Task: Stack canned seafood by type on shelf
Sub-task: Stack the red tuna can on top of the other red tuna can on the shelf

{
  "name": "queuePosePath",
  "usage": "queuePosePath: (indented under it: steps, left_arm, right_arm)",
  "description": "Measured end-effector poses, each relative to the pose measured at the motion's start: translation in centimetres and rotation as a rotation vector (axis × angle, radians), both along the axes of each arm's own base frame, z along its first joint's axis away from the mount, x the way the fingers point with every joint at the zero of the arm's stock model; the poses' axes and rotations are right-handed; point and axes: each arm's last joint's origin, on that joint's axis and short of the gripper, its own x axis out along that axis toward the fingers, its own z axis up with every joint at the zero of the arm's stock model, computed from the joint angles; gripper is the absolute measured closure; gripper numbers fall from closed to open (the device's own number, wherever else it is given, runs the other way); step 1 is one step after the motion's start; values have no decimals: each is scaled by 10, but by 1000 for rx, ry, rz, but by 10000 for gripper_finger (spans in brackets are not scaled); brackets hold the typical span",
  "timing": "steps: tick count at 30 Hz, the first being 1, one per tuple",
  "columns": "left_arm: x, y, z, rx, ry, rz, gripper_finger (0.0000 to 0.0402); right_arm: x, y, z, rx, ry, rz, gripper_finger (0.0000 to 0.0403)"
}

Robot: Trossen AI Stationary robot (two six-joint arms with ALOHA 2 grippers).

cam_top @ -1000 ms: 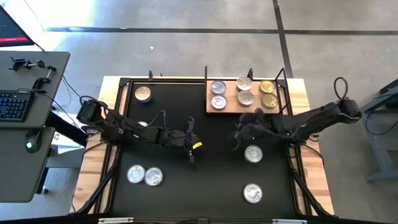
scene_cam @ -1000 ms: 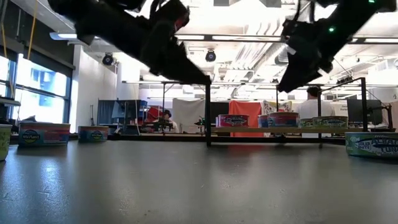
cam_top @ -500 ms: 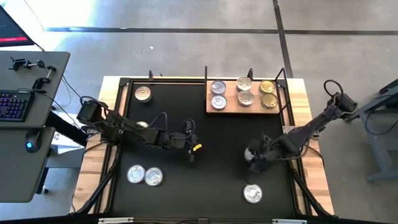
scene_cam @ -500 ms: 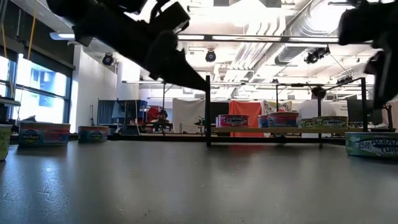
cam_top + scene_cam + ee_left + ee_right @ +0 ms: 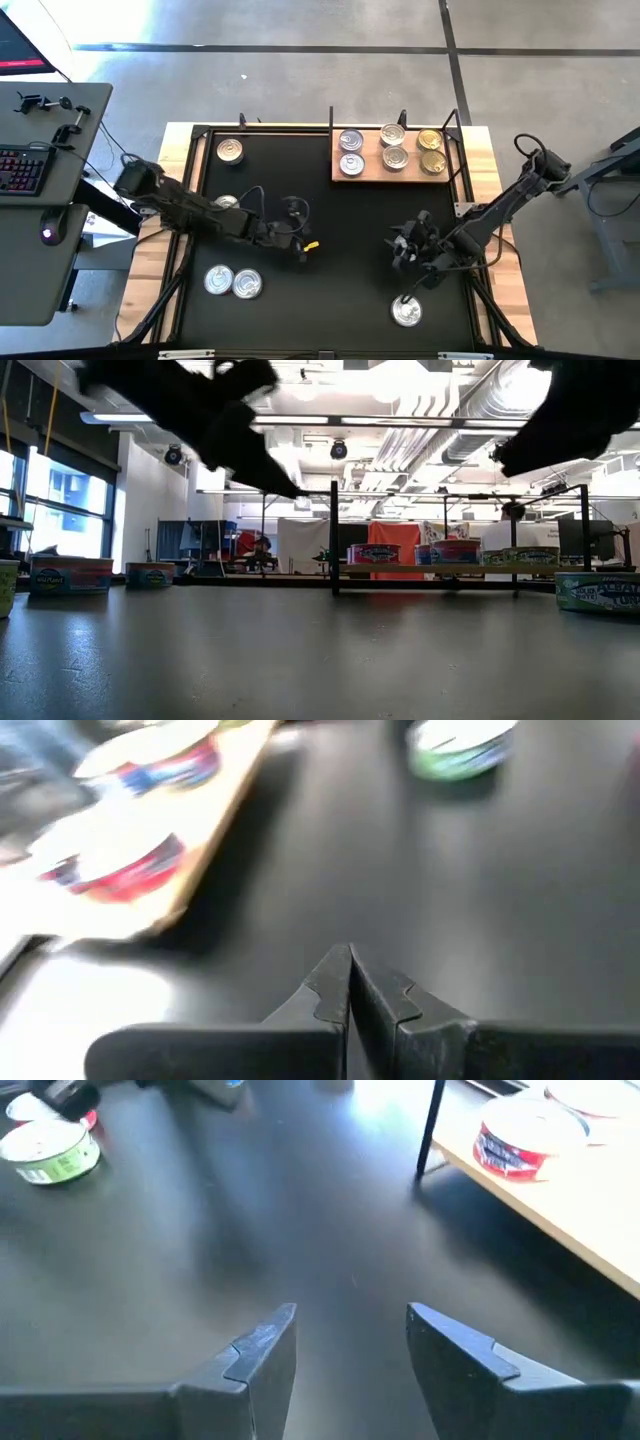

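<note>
The shelf, a light wooden board, lies at the table's far right and bears several cans. Loose cans rest flat on the black table: one far left, two side by side near left, one near right. My left gripper hovers shut over the table's middle, pointing right; its wrist view shows the shut fingers above bare table. My right gripper hangs open right of centre, above the table, with nothing between its fingers.
A black frame with upright posts rims the table; one post stands at the shelf's corner. Another can lies half under my left arm. Bare black table lies between the two grippers. A desk with a keyboard stands left of the table.
My right gripper has swung from beside the shelf toward the table's near edge, rolling as it went, and now covers the spot where a can lay right of centre. My left gripper has drawn back slightly toward the left.
</note>
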Motion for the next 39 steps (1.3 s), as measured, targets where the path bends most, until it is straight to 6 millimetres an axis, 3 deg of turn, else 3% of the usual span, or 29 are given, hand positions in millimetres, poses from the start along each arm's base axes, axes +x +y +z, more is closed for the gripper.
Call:
queuePosePath:
  steps: [4, 9, 15, 18, 23, 28, 33, 39]
  left_arm:
    - [-32, 0, 18, 47, 46, 180, 401]
    - [-70, 7, 36, -77, 101, 295, 401]
    - [-108, 0, 49, -436, 308, 188, 391]
    - [-115, -13, 54, -589, 329, 135, 391]
    - [-103, -35, 55, -438, 133, 52, 398]
    - [-70, -56, 46, -196, -103, 45, 401]
    - [-34, -69, 21, -86, -182, -2, 401]
    - [0, -69, -2, -53, -261, -86, 401]
  right_arm:
    - [12, -3, -1, -33, -7, 5, 225]
    - [27, -9, -8, -82, 15, 3, 225]
    - [39, -12, -21, -87, 104, 66, 225]
    - [41, -9, -18, 39, 202, 216, 225]
    - [36, 21, 2, 495, 345, 487, 225]
    - [2, 54, -2, 696, 509, 415, 243]
    - [-21, 90, -14, 674, 487, 397, 283]
    - [-11, 99, -49, 579, 511, 293, 331]
